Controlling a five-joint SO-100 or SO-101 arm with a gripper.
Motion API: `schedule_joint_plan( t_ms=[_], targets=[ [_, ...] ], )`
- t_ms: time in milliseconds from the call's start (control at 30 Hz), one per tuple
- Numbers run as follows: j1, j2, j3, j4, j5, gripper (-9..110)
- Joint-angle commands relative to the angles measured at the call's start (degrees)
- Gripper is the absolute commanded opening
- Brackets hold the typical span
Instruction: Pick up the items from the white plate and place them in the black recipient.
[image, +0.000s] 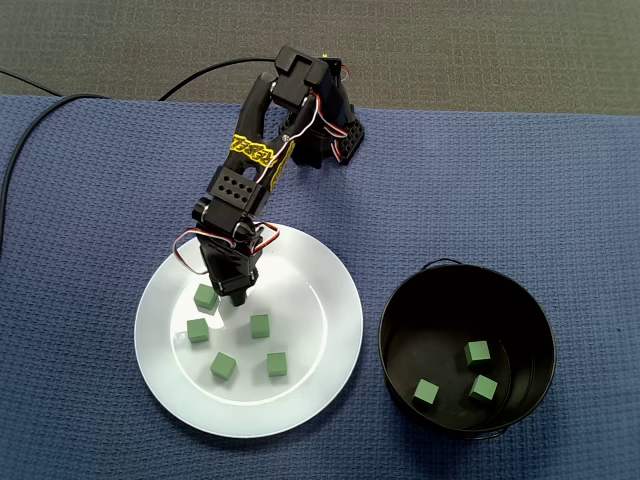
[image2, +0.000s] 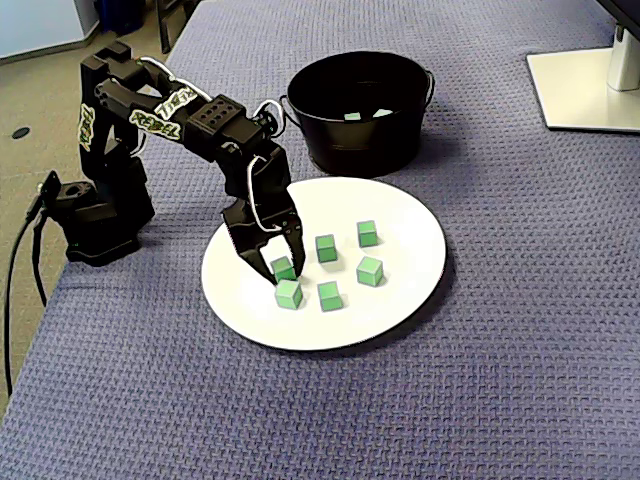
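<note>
A blue woven mat (image: 90, 250) carries a round white plate (image: 320, 300). A black metal bucket (image: 400, 310) at its 3 o'clock holds three small green cubes (image: 477, 351). The black arm (image: 240, 185) bends down over the plate's 10 o'clock part. Its gripper (image2: 283, 268) has jaws spread astride one plate cube (image2: 284, 265), with five others loose nearby.

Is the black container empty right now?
No, in a fixed view three green cubes lie on the floor of the black container.
</note>
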Motion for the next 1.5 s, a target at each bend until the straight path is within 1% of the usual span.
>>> schedule_joint_plan(
  t_ms=[0,167,300,367,433,500,600,700,767,867,967,1133,1267,1300,1333,1367,1400,1467],
  targets=[
    [-0.5,4.2,0.3,2.6,1.5,0],
    [-0.1,17.1,-4.0,12.4,5.7,0],
    [-2.7,30.7,-9.6,19.5,10.7,0],
    [-6.8,37.4,-14.2,22.7,13.9,0],
    [-12.2,43.7,-18.4,23.0,16.9,0],
    [-19.1,47.4,-23.5,21.4,20.9,0],
    [-29.3,46.1,-30.8,15.0,23.6,0],
    [-38.1,36.7,-38.9,8.2,17.6,0],
    [-43.0,26.8,-46.3,7.7,10.6,0],
    [-46.6,12.9,-53.1,8.2,2.0,0],
    [-48.5,4.9,-49.0,7.6,-5.4,0],
    [-49.7,-1.1,-42.8,6.6,-8.7,0],
    [-49.7,-3.3,-42.4,6.2,-10.6,0],
    [-49.7,-3.2,-42.3,6.6,-10.7,2],
    [-49.7,-2.4,-42.4,7.5,-10.2,13],
    [-49.5,-1.1,-42.5,8.2,-9.9,21],
    [-49.3,0.4,-42.8,9.2,-10.5,26],
    [-48.3,4.3,-43.4,12.2,-12.4,29]
  ],
)
